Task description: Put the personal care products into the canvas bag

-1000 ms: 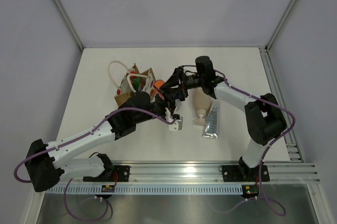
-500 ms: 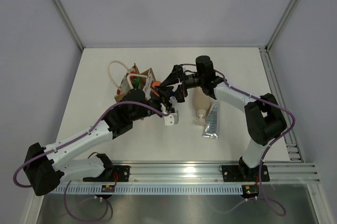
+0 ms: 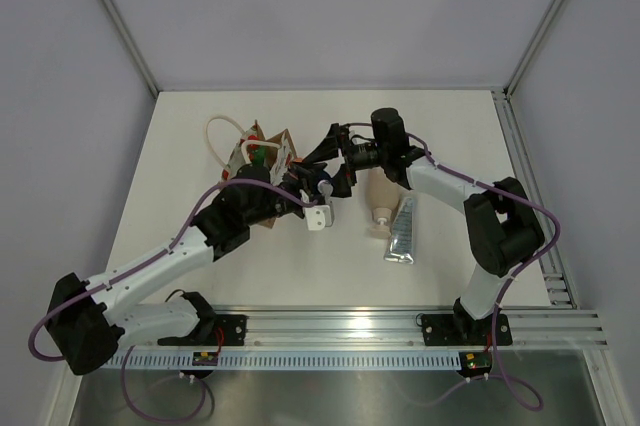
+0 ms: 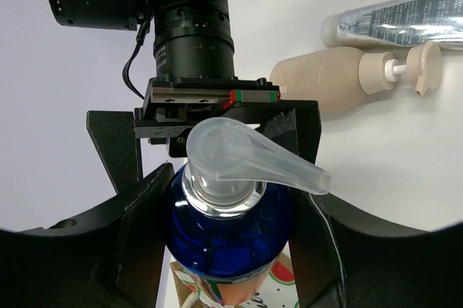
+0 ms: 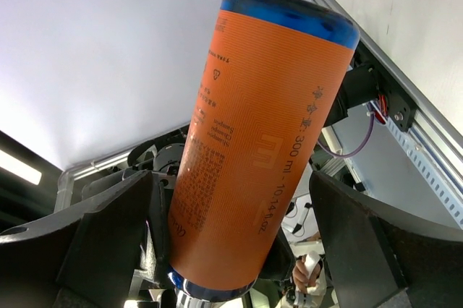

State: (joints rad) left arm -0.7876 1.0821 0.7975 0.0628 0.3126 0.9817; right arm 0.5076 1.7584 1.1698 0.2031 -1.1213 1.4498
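This is looking like a robotics lab test cell. A left arm (image 3: 150, 271) and a right arm (image 3: 445, 183) are sitting bolted to an aluminium rail (image 3: 340, 324) at the near edge of a white table (image 3: 180, 136). Plain pale panels (image 3: 320, 16) in aluminium posts (image 3: 116, 21) are closing it in. Purple cables (image 3: 31, 334) are running along the arms, and a slotted cable duct (image 3: 340, 358) is lying below the rail.

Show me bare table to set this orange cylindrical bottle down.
Bare: white table left of the tan canvas bag, and the far right corner beyond the right arm. Crowded: between bag, beige pump bottle and silver squeeze tube.
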